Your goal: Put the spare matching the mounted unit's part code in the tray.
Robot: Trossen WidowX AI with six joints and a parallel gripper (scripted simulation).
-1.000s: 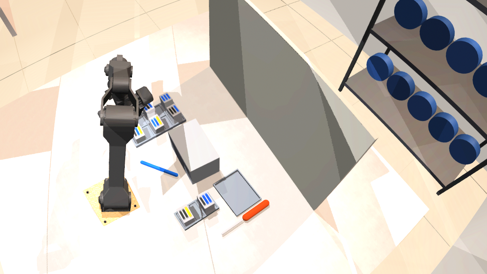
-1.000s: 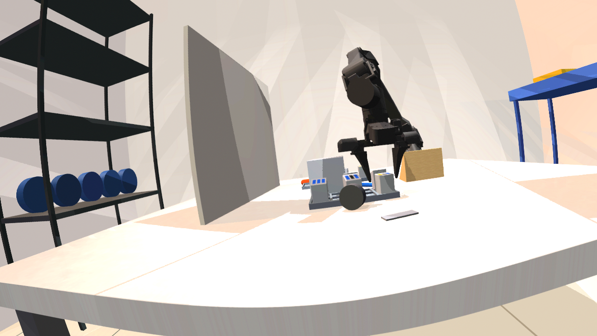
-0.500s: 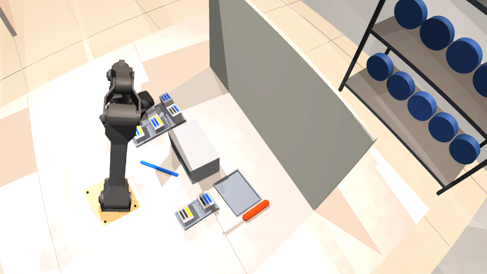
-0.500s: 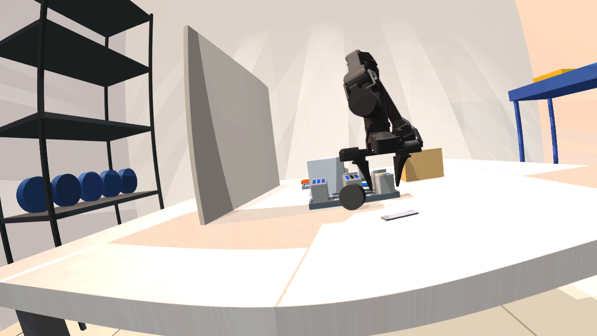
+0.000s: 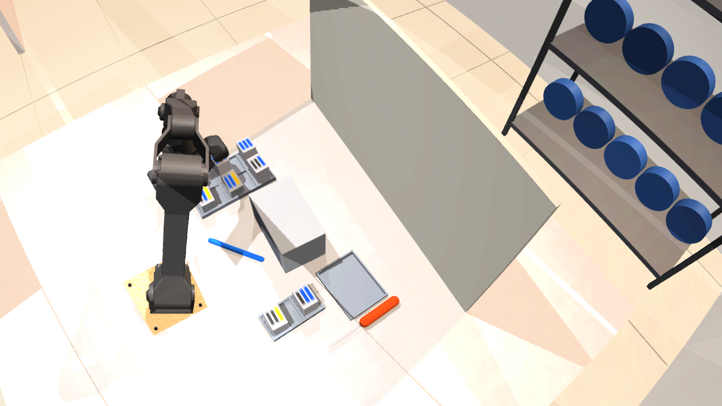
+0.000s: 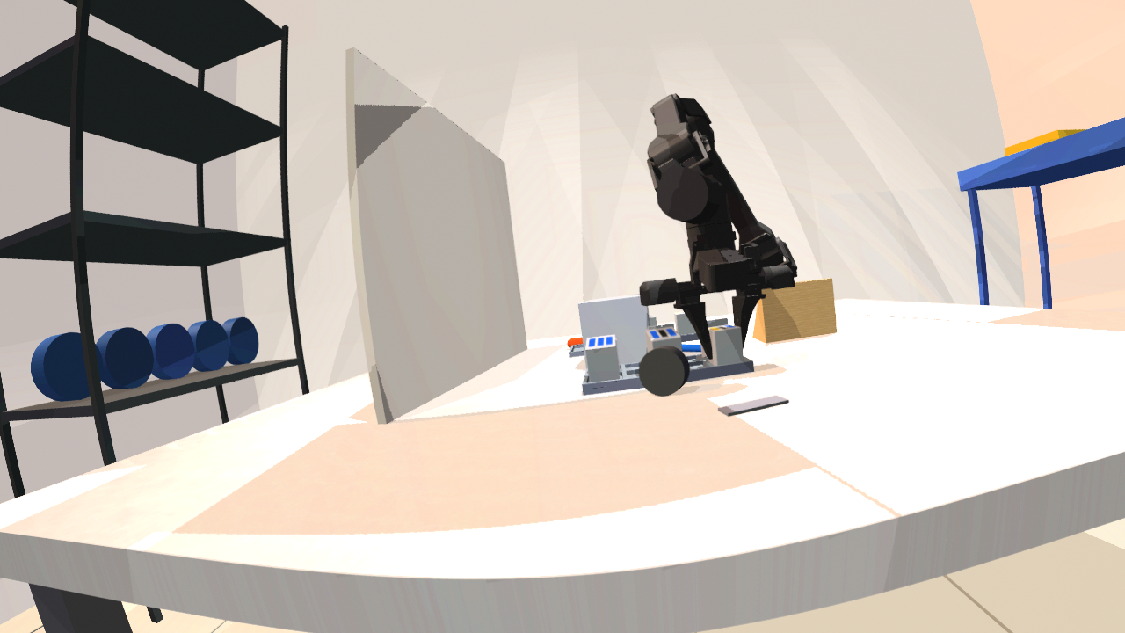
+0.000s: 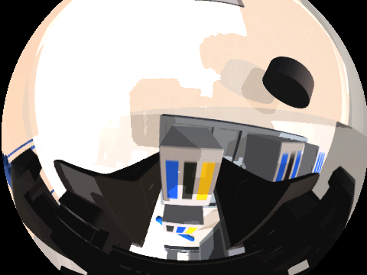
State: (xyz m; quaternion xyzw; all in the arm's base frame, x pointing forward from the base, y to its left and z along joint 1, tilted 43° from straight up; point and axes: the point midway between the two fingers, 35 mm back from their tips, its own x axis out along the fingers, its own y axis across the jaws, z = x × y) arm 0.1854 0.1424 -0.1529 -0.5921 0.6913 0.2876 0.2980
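My gripper (image 6: pixel 725 346) (image 7: pixel 189 155) is shut on a grey block with blue, black and yellow stripes (image 7: pixel 189 179), with a finger on each side. The block stands in the larger rack (image 5: pixel 237 198) (image 6: pixel 613 387); whether it is raised at all cannot be told. Beside it is a blue-black-blue block (image 6: pixel 663 333) (image 7: pixel 289 164); a black-blue-yellow block (image 7: pixel 182 229) is nearer the base. A blue-striped block (image 5: pixel 245 145) stands at the far corner. The tray (image 5: pixel 351 282) is empty. A large grey box (image 5: pixel 290 217) (image 6: pixel 609 323) stands between; I see no code on its visible faces.
A smaller rack (image 5: pixel 298 321) holds two striped blocks. A blue pen (image 5: pixel 236 250) and an orange-handled screwdriver (image 5: pixel 379 310) lie on the table. A black disc (image 6: pixel 663 370) (image 7: pixel 288 82) is beside the larger rack. A tall grey panel (image 5: pixel 423 151) (image 6: pixel 440 251) stands along one side.
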